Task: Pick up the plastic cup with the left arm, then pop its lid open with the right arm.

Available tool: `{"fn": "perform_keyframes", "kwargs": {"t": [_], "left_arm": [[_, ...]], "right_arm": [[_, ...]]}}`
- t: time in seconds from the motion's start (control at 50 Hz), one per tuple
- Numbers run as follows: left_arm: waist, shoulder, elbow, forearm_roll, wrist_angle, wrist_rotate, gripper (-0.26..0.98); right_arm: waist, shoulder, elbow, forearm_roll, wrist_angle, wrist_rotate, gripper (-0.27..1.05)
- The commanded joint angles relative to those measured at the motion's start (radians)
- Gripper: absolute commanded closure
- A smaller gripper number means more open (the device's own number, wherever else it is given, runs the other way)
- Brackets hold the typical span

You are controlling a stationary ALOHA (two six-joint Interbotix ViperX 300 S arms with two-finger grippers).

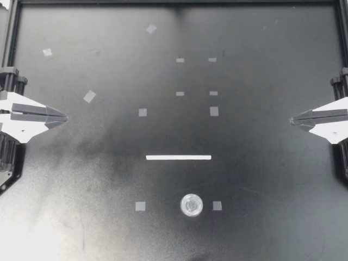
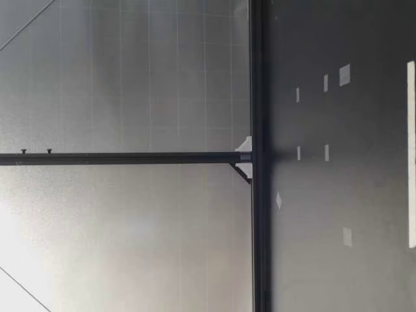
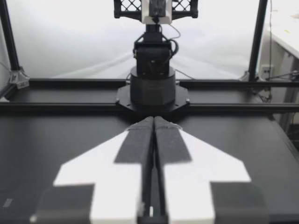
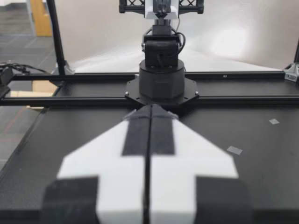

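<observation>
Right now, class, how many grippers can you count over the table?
2. My left gripper at the left edge of the table, my right gripper at its right edge, both shut and empty.

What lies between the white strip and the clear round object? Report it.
Nothing: in the top view the table between the white strip and the round object is bare.

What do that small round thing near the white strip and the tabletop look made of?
Round thing: probably clear plastic or glass, glossy; see-through centre, bright rim. Tabletop: matte black, perhaps coated board or metal; only dull, scuffed glare.
</observation>
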Motion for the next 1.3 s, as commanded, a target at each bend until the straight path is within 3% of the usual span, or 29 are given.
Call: {"fn": "perform_keyframes", "kwargs": {"t": [0.0, 0.08, 0.16, 0.28, 0.38, 0.5, 0.66, 0.76, 1.04, 1.28], "left_arm": [[-0.012, 0.002, 0.031, -0.002, 0.003, -0.005, 0.67], [-0.012, 0.014, 0.057, -0.005, 0.005, -0.02, 0.76], [-0.014, 0.028, 0.064, -0.009, 0.025, -0.041, 0.77], [-0.018, 0.08, 0.005, -0.009, 0.081, -0.077, 0.77], [-0.058, 0.138, -0.051, -0.003, 0.117, -0.075, 0.77], [-0.14, 0.25, -0.103, 0.002, 0.109, -0.078, 0.77], [-0.178, 0.388, -0.121, -0.009, 0.043, -0.121, 0.77], [-0.183, 0.482, -0.143, -0.009, 0.008, -0.166, 0.76], [-0.235, 0.79, -0.241, -0.009, -0.003, -0.195, 0.68], [-0.241, 0.948, -0.305, -0.008, -0.005, -0.186, 0.48]], "right_arm": [[-0.018, 0.014, -0.015, 0.006, -0.005, 0.005, 0.7], [-0.038, 0.031, -0.003, 0.048, 0.046, 0.029, 0.82], [-0.063, 0.057, -0.008, 0.097, 0.14, 0.067, 0.85], [-0.064, 0.104, -0.074, 0.098, 0.225, 0.091, 0.84], [-0.057, 0.143, -0.12, 0.095, 0.267, 0.089, 0.84], [0.014, 0.238, -0.172, 0.097, 0.279, 0.089, 0.84], [0.12, 0.394, -0.241, 0.1, 0.272, 0.103, 0.83], [0.158, 0.491, -0.265, 0.104, 0.25, 0.143, 0.76], [0.178, 0.703, -0.288, 0.101, 0.14, 0.207, 0.36], [0.192, 0.911, -0.383, 0.1, 0.14, 0.206, 0.34]]}}
